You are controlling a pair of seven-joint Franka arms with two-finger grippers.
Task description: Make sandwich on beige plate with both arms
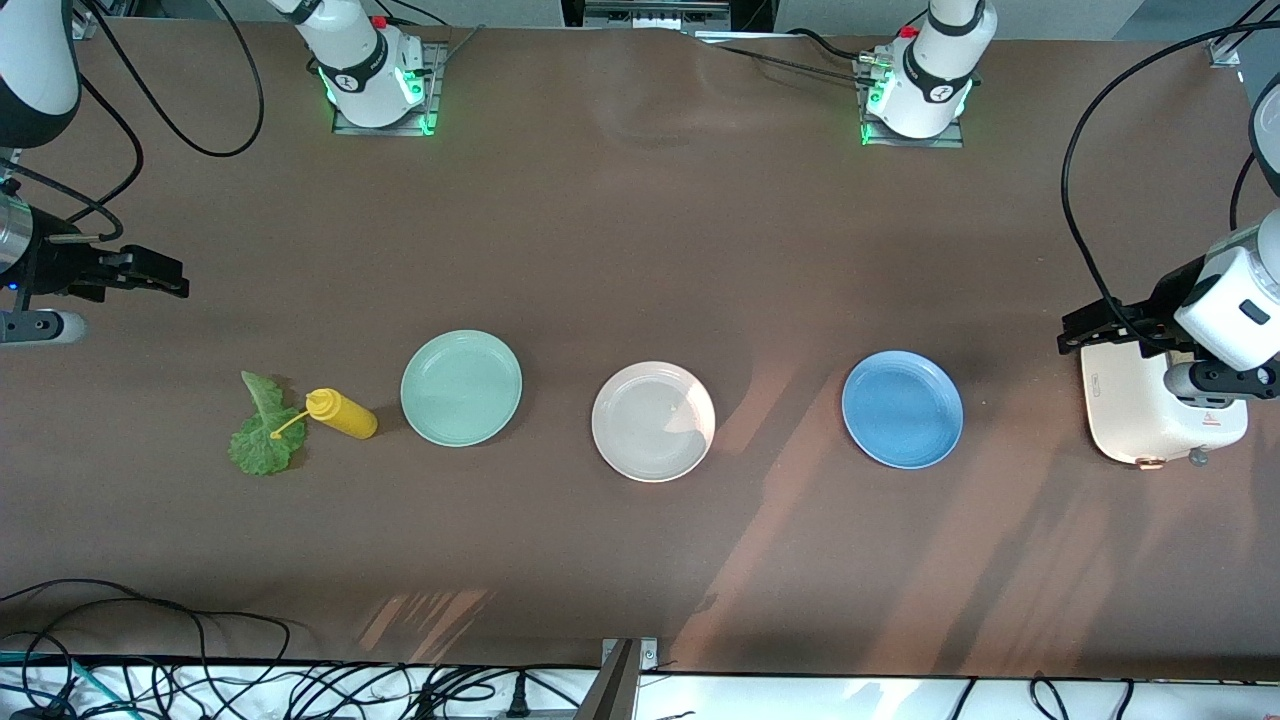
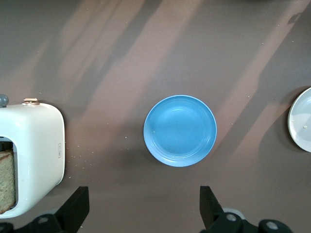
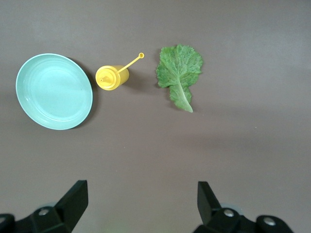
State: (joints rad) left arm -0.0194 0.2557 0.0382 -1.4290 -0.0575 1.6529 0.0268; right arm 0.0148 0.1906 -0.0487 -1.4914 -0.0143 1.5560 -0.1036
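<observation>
Beige plate [image 1: 653, 421], round, centre; lettuce leaf [image 1: 264, 432] stem toward 12 o'clock. Left gripper [image 2: 143, 208] and right gripper [image 3: 142, 206] raised, fingers apart.

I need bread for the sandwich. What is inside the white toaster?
The left wrist view shows a brown bread slice standing in the slot of the white toaster. Only its edge shows; the rest of the slot is cut off, so a second slice cannot be confirmed.
</observation>
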